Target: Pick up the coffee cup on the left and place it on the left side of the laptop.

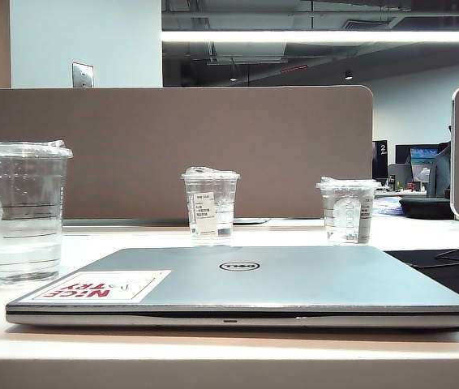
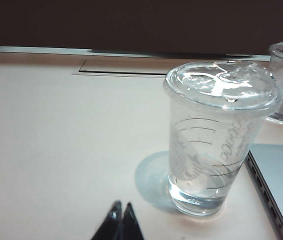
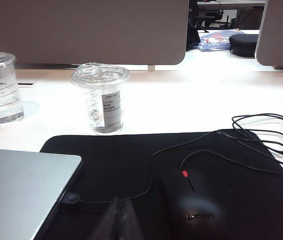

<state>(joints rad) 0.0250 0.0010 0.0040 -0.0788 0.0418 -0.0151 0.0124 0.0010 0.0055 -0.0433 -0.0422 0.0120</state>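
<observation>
The coffee cup [image 1: 23,215] is the tallest clear cup, with a flat lid and thin black lines. It stands upright on the table just off the laptop's left edge, and a little water shows in its base. The closed silver laptop [image 1: 294,284] has a red-lettered sticker on the lid. In the left wrist view the coffee cup [image 2: 216,140] stands beside the laptop's edge [image 2: 281,175]. My left gripper [image 2: 122,206] is shut and empty, short of the cup and a little to one side. My right gripper [image 3: 120,200] is shut and empty over the black pad. Neither gripper shows in the exterior view.
A shorter cup with a white label [image 1: 211,207] and another with a round logo [image 1: 348,212] stand behind the laptop. A black mouse pad [image 3: 131,160] right of the laptop holds a mouse [image 3: 196,205] and its looped cable [image 3: 269,140]. A grey divider panel [image 1: 173,146] closes the back.
</observation>
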